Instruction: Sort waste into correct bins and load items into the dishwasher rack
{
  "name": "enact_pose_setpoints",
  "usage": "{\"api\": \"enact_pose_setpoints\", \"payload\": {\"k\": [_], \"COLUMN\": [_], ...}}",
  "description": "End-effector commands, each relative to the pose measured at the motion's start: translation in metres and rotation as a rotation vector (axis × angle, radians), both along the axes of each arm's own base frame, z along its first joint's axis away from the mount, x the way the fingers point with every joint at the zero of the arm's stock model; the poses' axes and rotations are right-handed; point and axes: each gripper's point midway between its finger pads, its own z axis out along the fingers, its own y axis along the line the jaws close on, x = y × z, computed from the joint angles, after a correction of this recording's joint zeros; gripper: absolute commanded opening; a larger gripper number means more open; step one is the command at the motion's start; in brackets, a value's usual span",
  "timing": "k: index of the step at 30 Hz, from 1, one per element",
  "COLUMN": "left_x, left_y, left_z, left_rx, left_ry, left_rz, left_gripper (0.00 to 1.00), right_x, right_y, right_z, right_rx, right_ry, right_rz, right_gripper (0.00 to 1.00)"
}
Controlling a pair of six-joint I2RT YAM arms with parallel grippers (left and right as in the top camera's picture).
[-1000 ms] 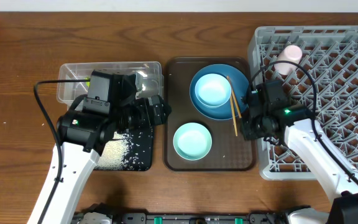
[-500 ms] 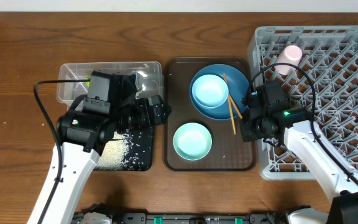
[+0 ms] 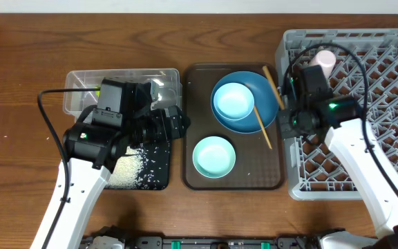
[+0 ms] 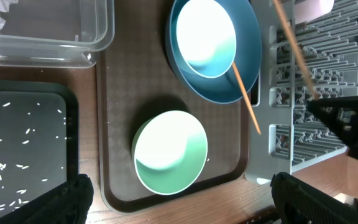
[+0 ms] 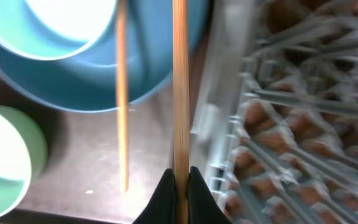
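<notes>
One chopstick (image 5: 179, 81) is pinched between the closed tips of my right gripper (image 5: 179, 180), gripped at its near end with the rest of its length reaching out ahead of the fingers. From overhead, it hangs just outside the left wall of the dishwasher rack (image 3: 392, 90). Its long axis runs close to parallel with that wall, leaning slightly away from it at the far end. The other chopstick (image 3: 261, 124) lies a little farther from the rack, slanted across the edge of the blue plate (image 3: 240, 126) with its near tip on the serving tray (image 3: 199, 90).

The rack therefore sits directly to the right of my right gripper, close beside the wrist. I judge that a short sideways carry over the wall would bring the stick above the pegs. It should go down between rows, clear of the pink cup (image 3: 321, 63) at the rack's far left corner.

My left gripper (image 3: 173, 126) stands fully open and holds nothing. It is well away from the rack, beyond the serving tray and over the black tray (image 3: 154, 169) with its rice. The right arm is plainly the nearer one.
</notes>
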Motion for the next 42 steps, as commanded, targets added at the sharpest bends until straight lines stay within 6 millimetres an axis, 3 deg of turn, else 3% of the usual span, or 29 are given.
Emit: {"api": "enact_pose_setpoints", "payload": {"k": [1,14,39,42], "left_x": [0.001,0.001,0.001,0.001], "left_y": [0.002,0.002,0.002,0.002], "left_z": [-0.002,-0.002,-0.002,-0.002], "left_rx": [0.014,0.014,0.014,0.014], "left_ry": [0.0,0.0,0.0,0.0], "left_rz": [0.004,0.004,0.004,0.004], "left_gripper": [0.94,0.94,0.94,0.94], "right_x": [0.01,0.001,0.013,0.015], "right_y": [-0.026,-0.052,-0.047,-0.047], "right_z": [0.02,0.015,0.011,0.007], "right_rx": [-0.112,-0.107,-0.085,-0.087], "right_ry": [-0.064,-0.014,-0.043,-0.037], "right_rz": [-0.098,-0.244,-0.22,-0.22], "right_gripper": [0.01,0.01,0.04,0.14]}}
